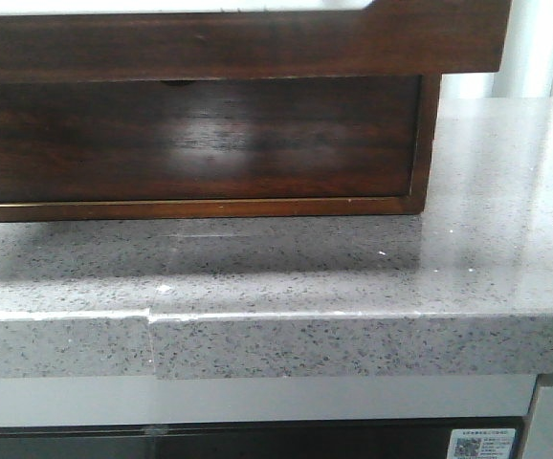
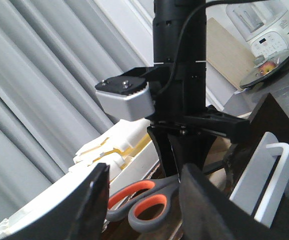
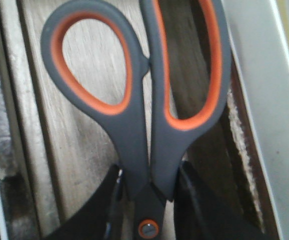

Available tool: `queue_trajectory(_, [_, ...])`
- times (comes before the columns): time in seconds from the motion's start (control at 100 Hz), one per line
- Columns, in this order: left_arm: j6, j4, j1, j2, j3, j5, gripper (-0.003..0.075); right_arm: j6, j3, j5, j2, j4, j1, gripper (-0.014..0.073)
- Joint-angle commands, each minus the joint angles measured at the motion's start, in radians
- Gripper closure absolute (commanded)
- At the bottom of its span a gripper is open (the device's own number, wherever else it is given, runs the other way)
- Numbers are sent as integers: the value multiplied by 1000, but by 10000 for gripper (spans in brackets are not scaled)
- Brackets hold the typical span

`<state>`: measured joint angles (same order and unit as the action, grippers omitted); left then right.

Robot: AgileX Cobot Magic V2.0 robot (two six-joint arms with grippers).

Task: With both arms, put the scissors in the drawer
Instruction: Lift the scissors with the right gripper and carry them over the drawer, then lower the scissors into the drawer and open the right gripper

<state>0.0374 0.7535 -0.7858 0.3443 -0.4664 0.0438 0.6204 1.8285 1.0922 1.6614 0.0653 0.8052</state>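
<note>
The scissors (image 3: 144,115), grey handles lined orange, hang handles-down over the wooden floor of the drawer (image 3: 79,140). My right gripper (image 3: 147,200) is shut on them just by the pivot screw. In the left wrist view the right arm stands upright, its gripper (image 2: 177,160) holding the scissors (image 2: 144,202), whose loops show between my left gripper's fingers. My left gripper (image 2: 144,215) is open and empty, close beside the scissors. In the front view the drawer's long low front board (image 1: 238,38) runs across the top; neither gripper shows there.
Below the drawer sits a taller dark wood front with a small notch (image 1: 190,143), on a grey speckled counter (image 1: 353,277). A white divider (image 2: 264,175) and white plastic parts (image 2: 109,150) flank the scissors. A white appliance (image 2: 269,30) and a plate (image 2: 264,70) stand behind.
</note>
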Motion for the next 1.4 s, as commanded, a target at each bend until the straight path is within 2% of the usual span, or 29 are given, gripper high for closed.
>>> queue_trajectory(0.0, [12,-18,-5,9,-35,49,409,10,28,-65,-27,30,0,644])
queue_trajectory(0.41, [12,-18,-5,9,-35,49,409,10,28,-73,-1,50,0,640])
queue_trajectory(0.51, [12,-18,-5,9,-35,49,409,10,28,-73,-1,52,0,576])
queue_trajectory(0.7, [12,-18,-5,9,-35,49,409,10,28,-73,-1,52,0,342])
queue_trajectory(0.77, [12,-18,-5,9,-35,49,409,10,28,-73,-1,52,0,311])
queue_trajectory(0.97, [12,-18,-5,9,-35,49,409,10,28,-67,-1,52,0,310])
queue_trajectory(1.09, [12,-18,-5,9,-35,45,409,10,32,-53,-17,54,0,333])
queue_trajectory(1.18, [12,-37,-5,9,-35,34,439,-9,32,-53,-44,54,0,435])
queue_trajectory(1.27, [12,-92,-5,5,-35,8,560,-36,32,-51,-82,54,0,582])
queue_trajectory(1.31, [12,-112,-5,-3,-35,-4,640,-40,32,-49,-101,54,0,646])
queue_trajectory(1.39, [12,-122,-5,-24,-35,-36,743,-43,32,-40,-137,54,0,653])
